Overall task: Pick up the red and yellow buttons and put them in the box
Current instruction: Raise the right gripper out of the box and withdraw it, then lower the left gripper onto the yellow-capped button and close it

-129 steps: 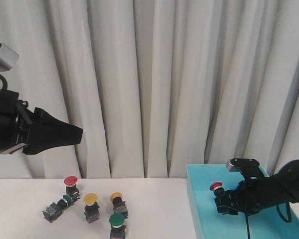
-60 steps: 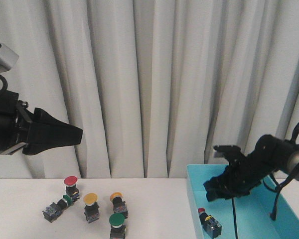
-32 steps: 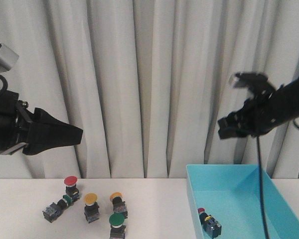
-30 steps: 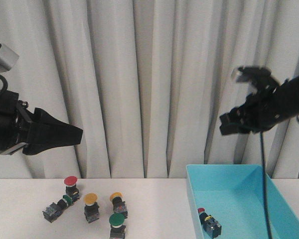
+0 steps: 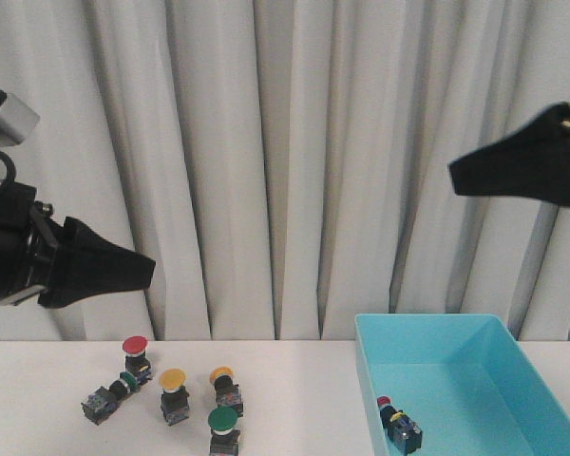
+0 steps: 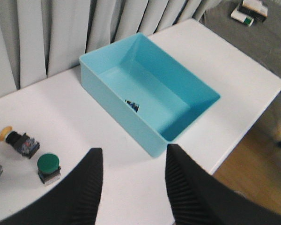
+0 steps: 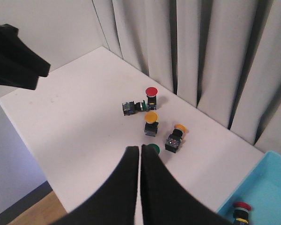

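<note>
The turquoise box [image 5: 527, 391] stands on the table at the right, with one red button [image 5: 384, 403] lying in its near left corner. On the left of the table stand a red button [image 5: 134, 346] and a yellow button [image 5: 174, 379], with another yellow button [image 5: 221, 376] lying on its side. My left gripper [image 5: 144, 270] is open and empty, high above the buttons. My right gripper [image 5: 456, 177] is shut and empty, high above the box. In the right wrist view its fingers [image 7: 131, 187] are pressed together below the red [image 7: 151, 91] and yellow [image 7: 151, 116] buttons.
A green button [image 5: 224, 419] stands in front of the yellow ones, and another green one [image 5: 109, 393] lies at the far left. White curtains hang behind the table. The left wrist view shows the box [image 6: 112, 96], the table's right edge [image 6: 243, 119] and the floor beyond.
My right gripper let the red button go in the box, then rose out of the box up and to the right. The left arm has hardly moved.
</note>
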